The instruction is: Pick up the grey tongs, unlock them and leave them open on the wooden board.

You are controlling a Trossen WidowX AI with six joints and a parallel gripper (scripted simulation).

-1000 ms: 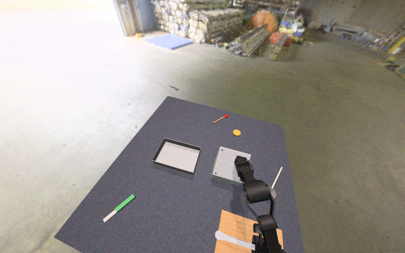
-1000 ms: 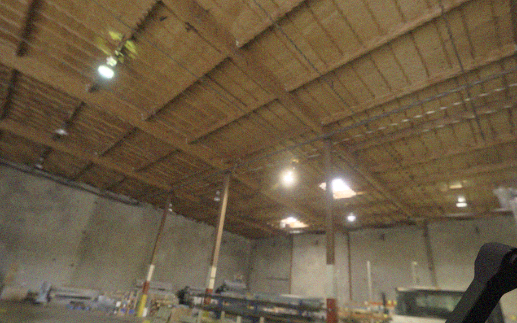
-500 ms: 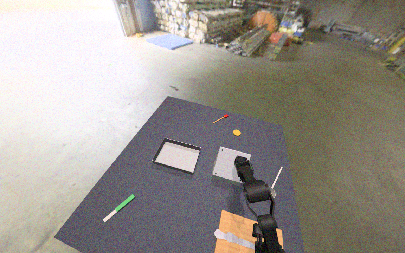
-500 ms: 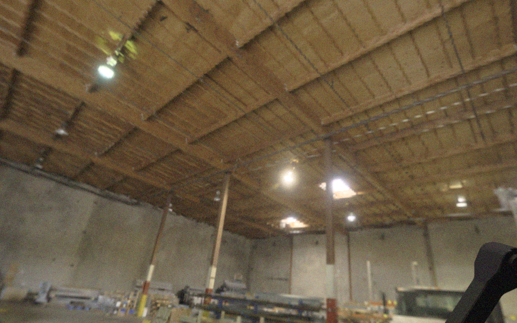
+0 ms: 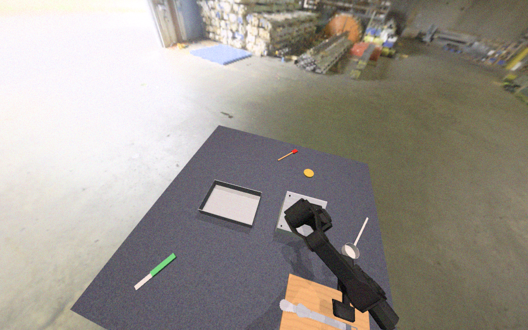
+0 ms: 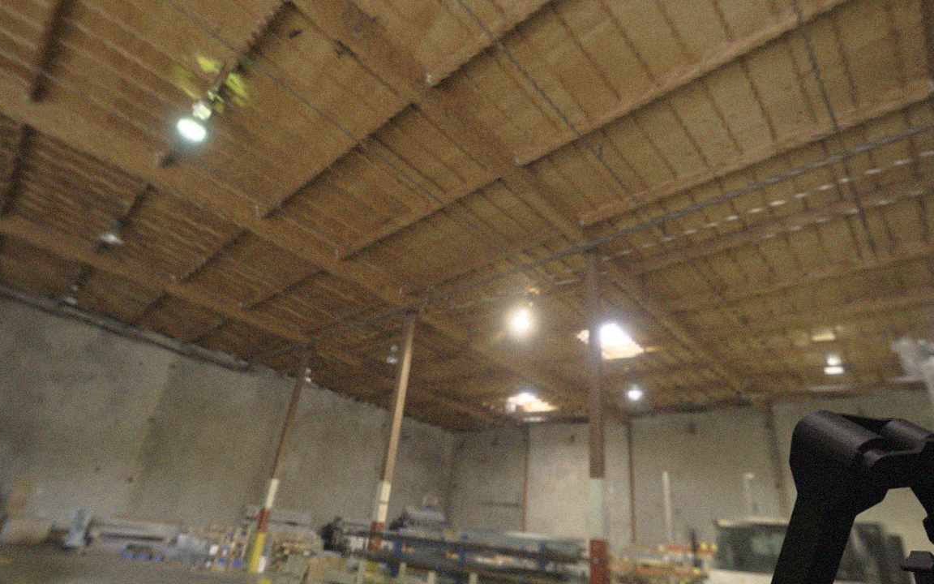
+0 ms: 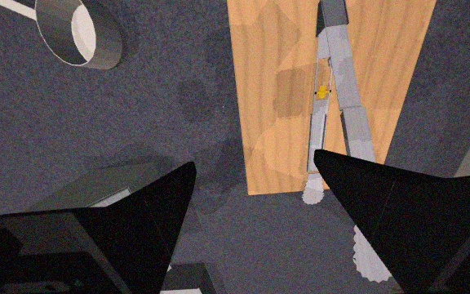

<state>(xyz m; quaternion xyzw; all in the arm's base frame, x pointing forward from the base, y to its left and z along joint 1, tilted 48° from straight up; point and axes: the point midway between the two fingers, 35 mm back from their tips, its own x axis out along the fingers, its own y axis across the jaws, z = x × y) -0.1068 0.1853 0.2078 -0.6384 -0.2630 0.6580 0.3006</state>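
Grey tongs (image 5: 310, 315) (image 7: 347, 77) lie on the wooden board (image 5: 299, 285) (image 7: 255, 102) at the near right of the scene. Their arms appear spread in the wrist view; both scalloped tips project past the board's left edge. The hinge end points right. The gripper (image 5: 343, 310) (image 7: 253, 161) is wide open, with nothing between its fingers. In the wrist view, one fingertip overlaps the tongs; you cannot confirm contact from this.

Handling: treat the tongs as light, with stiff, slippery metal arms and a springy hinge. Should a regrip be required, take both arms midway between hinge and tips, with even pressure. Do not pinch at the yellow latch piece (image 7: 322, 91). Avoid squeezing with the tips raised; this may relock them.

Next: judge the release essentially complete. Retract straight along the fingers, verifying that neither finger drags an arm. Confirm that the tongs remain supported.
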